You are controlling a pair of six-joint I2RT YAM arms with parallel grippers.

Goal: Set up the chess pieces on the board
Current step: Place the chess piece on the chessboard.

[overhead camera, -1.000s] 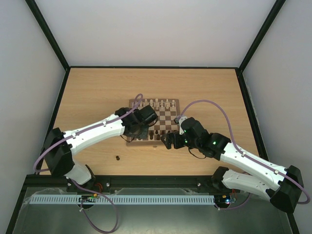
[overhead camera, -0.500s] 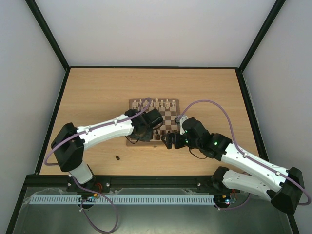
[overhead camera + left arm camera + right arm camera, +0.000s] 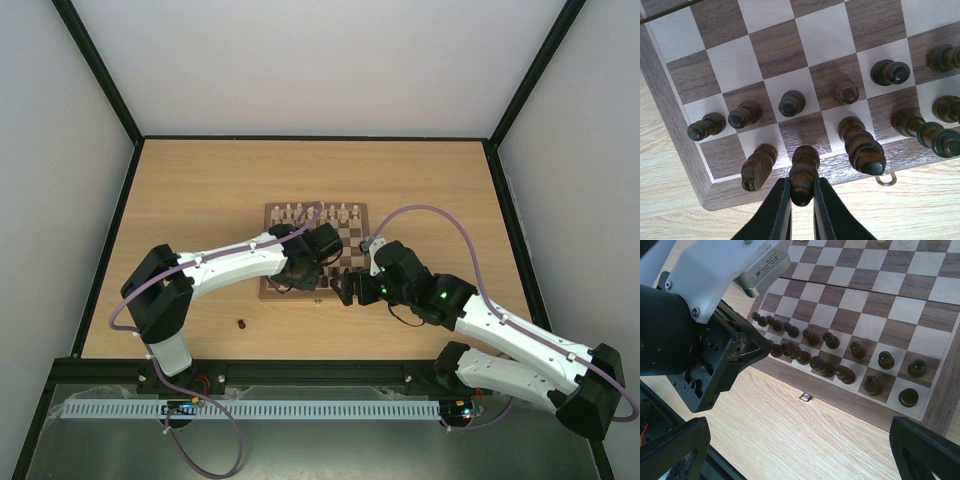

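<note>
Dark brown chess piece [image 3: 804, 172] is clamped in the left gripper [image 3: 801, 194], at the back row along the near edge of the board [image 3: 671, 116]. Right gripper [image 3: 346, 289] stands spread wide just beside that edge.

The top view looks steeply down from far behind the arms [image 3: 235, 262], while wrist views peer closely past the left claw [image 3: 801, 199] and right claw [image 3: 799, 452] at the board [image 3: 348, 238], sharing its near rows.
</note>
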